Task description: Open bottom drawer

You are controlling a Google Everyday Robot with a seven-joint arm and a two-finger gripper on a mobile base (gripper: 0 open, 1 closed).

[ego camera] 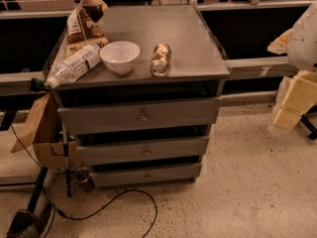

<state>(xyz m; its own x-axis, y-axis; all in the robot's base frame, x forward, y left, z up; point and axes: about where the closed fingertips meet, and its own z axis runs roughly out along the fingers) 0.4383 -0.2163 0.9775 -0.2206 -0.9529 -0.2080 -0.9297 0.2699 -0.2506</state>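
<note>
A grey metal cabinet stands in the middle of the camera view with three drawers stacked under its top. The bottom drawer is the slimmest front, just above the floor, with a tiny round knob at its centre. Its front lies about level with the cabinet's front. My arm comes in at the right edge, and my gripper hangs low there. It is well to the right of the cabinet, apart from it and above the floor.
On the cabinet top lie a plastic bottle, a white bowl, a can on its side and a snack bag. A cardboard box, a cup and a black cable sit left of the cabinet.
</note>
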